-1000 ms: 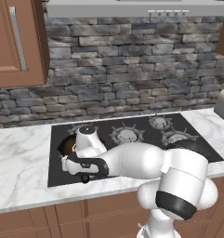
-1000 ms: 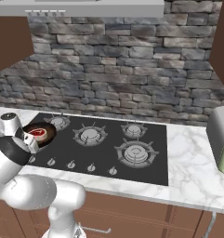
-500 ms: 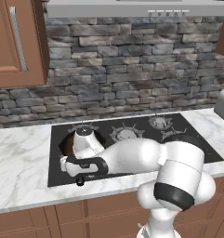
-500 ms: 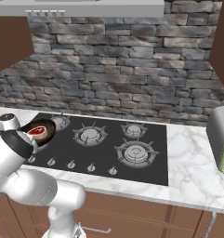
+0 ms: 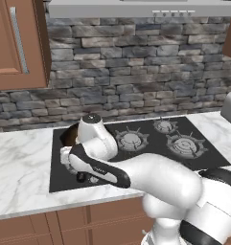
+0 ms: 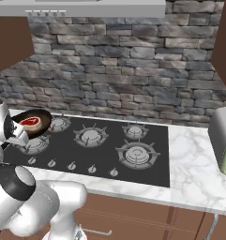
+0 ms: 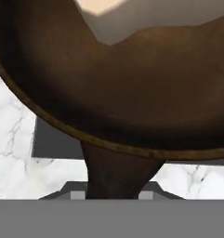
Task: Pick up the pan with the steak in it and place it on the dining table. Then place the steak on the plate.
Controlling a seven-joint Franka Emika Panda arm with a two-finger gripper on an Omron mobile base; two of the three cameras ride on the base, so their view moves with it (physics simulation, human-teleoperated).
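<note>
From the hand camera I see my gripper (image 7: 108, 195) with its jaws pinching the short dark handle of the small round black-brown cast-iron pan (image 7: 132, 83), already lifted. The right base view adds the raw red steak (image 6: 31, 122) inside, above the black stove's (image 6: 147, 161) far left burner.

A home kitchen.
Black gas stove (image 6: 93, 147) set in a marble bench (image 6: 199, 176), stone-brick backsplash (image 6: 114, 75), wooden cabinets (image 5: 16, 45), range hood (image 5: 141, 8).
</note>
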